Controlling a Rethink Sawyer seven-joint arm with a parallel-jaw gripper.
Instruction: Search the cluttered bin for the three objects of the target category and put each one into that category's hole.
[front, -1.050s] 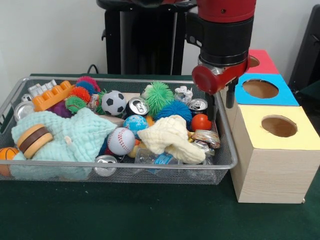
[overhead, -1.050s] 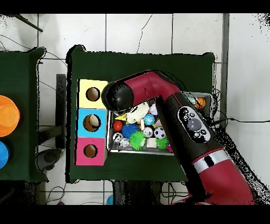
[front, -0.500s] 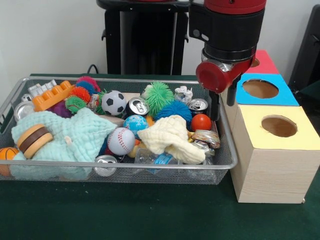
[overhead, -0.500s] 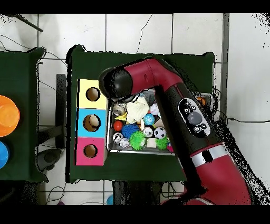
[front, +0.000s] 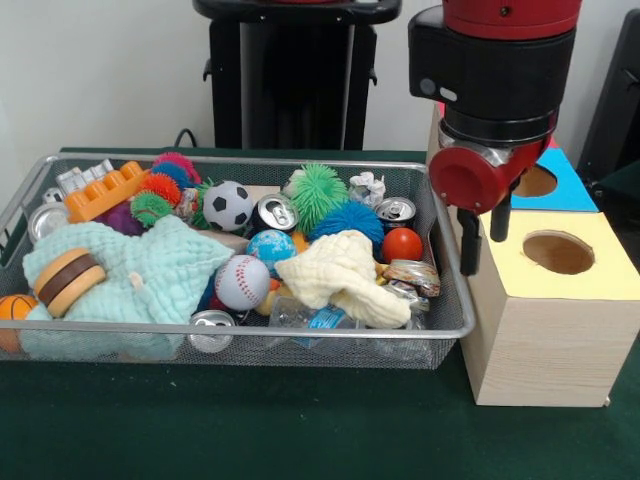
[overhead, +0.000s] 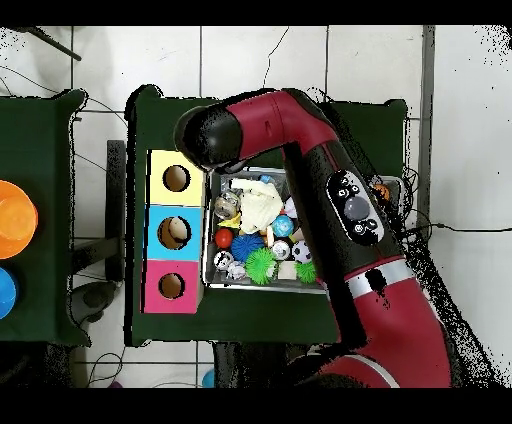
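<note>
Tool over bin's edge, beside the yellow hole

The tool (front: 483, 228) is seen with fingers apart, nothing held, between the wire bin (front: 440, 240) and the yellow box's hole (front: 558, 252); candidate objects, unidentified, lie in the bin on its other side.

Gripper (front: 483, 238) positioned above the near-left corner of the yellow-topped box (front: 545, 320), fingers apart, nothing held between them. Yellow hole (front: 558, 252) just to its right. Blue-topped box (front: 556, 186) behind it, partly hidden by the wrist. Wire bin (front: 448, 300) directly left; red ball (front: 402, 244) and can (front: 396, 211) nearest inside.
</note>
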